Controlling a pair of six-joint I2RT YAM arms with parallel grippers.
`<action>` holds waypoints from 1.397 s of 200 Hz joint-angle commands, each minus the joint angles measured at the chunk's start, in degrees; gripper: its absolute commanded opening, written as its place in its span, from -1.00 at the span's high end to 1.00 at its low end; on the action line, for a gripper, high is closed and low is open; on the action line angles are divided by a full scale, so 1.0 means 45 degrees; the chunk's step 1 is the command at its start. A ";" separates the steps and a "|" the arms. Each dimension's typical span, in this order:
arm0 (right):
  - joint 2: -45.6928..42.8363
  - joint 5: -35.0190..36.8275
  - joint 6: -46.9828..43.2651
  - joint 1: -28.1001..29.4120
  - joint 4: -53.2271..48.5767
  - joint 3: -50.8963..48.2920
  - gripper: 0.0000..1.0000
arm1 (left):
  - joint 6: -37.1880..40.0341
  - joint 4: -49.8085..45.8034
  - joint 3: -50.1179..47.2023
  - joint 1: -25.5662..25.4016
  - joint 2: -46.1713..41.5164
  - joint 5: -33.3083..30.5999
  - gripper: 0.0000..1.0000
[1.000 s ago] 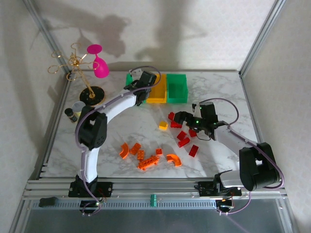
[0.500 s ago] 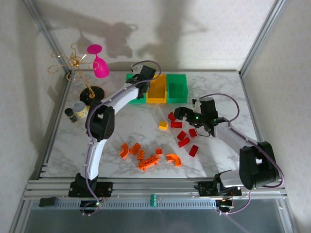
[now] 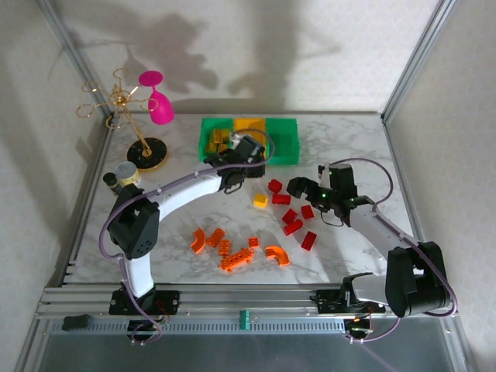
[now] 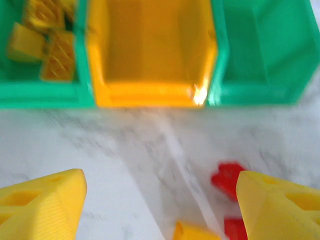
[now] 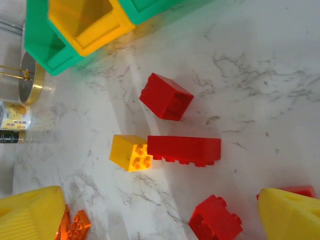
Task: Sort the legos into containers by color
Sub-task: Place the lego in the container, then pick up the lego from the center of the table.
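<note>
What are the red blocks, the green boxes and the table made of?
The red blocks look like hard plastic: smooth, shiny faces and moulded studs. The green boxes seem plastic too, glossy with thin walls. The table looks like white marble with grey veins, but real stone or a printed sheet, I cannot tell.

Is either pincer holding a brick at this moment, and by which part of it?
Nothing is held. The left pincer and the right pincer both stand open and empty.

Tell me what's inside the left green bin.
Yellow legos lie in the left green bin; no other colour shows. Its near wall hides the front of its floor.
</note>
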 commanded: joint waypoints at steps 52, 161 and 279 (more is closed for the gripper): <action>-0.0426 0.0012 -0.0138 -0.0538 -0.0170 -0.0563 -0.98 | -0.0066 -0.0202 -0.1542 -0.1198 0.0646 0.1075 -0.63; -0.0284 -0.0014 -0.0143 -0.0688 -0.0071 -0.0615 -0.98 | 0.0016 -0.0081 -0.0264 -0.1400 0.2769 0.0982 -0.54; -0.0208 -0.0786 -0.0440 -0.0697 0.0136 -0.0488 -0.98 | -0.0096 0.0220 -0.0936 -0.0853 0.1800 0.0711 0.19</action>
